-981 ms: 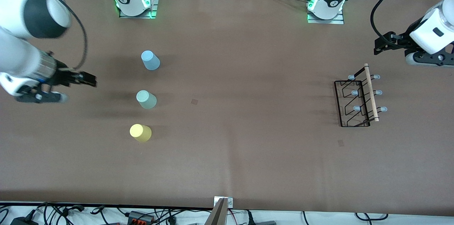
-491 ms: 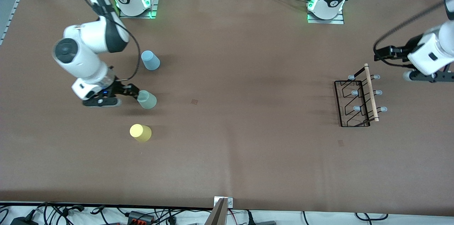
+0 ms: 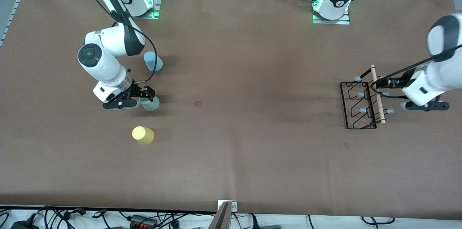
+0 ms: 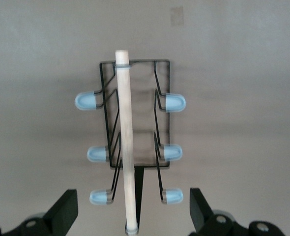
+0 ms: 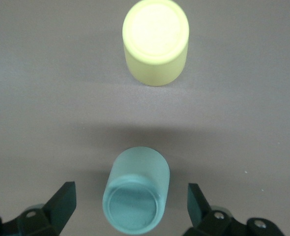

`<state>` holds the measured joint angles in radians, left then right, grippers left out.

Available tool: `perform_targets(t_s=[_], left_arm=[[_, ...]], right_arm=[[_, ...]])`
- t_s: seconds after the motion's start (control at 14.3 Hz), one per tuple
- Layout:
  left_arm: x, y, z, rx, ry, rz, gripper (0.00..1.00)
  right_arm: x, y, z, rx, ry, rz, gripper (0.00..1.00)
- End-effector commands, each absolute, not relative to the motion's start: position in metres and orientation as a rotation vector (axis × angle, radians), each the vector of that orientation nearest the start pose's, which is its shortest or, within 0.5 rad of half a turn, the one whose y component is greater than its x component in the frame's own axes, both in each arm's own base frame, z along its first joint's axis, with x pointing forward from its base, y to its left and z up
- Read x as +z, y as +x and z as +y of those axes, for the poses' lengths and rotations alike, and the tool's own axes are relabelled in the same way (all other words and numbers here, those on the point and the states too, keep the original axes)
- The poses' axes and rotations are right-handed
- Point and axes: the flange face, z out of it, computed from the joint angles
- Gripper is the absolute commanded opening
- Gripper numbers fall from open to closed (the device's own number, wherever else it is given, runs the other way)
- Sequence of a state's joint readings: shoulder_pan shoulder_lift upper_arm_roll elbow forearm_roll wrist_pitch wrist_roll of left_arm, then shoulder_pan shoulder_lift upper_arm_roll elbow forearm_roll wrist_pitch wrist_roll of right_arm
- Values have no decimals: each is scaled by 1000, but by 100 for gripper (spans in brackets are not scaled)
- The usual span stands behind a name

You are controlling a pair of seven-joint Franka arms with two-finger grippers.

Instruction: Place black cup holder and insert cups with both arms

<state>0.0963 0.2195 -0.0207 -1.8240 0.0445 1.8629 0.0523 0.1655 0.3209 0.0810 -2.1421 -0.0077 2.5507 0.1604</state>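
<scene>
The black cup holder point(image 3: 355, 104) stands toward the left arm's end of the table, its wooden rod handle point(image 4: 126, 142) on top and light-blue-tipped pegs on both sides. My left gripper point(image 3: 379, 84) point(image 4: 132, 211) hangs open over the handle, one finger on each side of the rod's end and clear of it. Three cups stand in a row toward the right arm's end: light blue point(image 3: 153, 61), grey-green point(image 3: 151, 104) point(image 5: 136, 196), and yellow point(image 3: 143, 135) point(image 5: 156, 42) nearest the camera. My right gripper point(image 3: 146, 93) point(image 5: 130, 209) is open above the grey-green cup, not yet around it.
The arm bases point(image 3: 137, 3) point(image 3: 332, 5) stand along the table's back edge. Two small marks point(image 3: 197, 103) point(image 3: 347, 145) lie on the brown table cover. A metal bracket point(image 3: 226, 209) and cables sit at the front edge.
My right arm swung in from the table's end and lowered its open gripper to above the grey-green cup. My left arm came down and toward the holder, open over the handle.
</scene>
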Motion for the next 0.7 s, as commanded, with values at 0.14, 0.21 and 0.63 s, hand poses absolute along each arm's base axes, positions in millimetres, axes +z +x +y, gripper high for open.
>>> perform_targets(t_s=[0.14,0.21,0.63], left_arm=[[365,572,56,113,-3096,50,100],[356,568,63,77,-3097,67,100],[337,548,64,-46,-3092,103,86]], right_arm=[[229,558,142,-96,-3098,-132,100],[225,555,144,-84,-3099,-137,100],[217,547,143,-52,-3104,-138,100]])
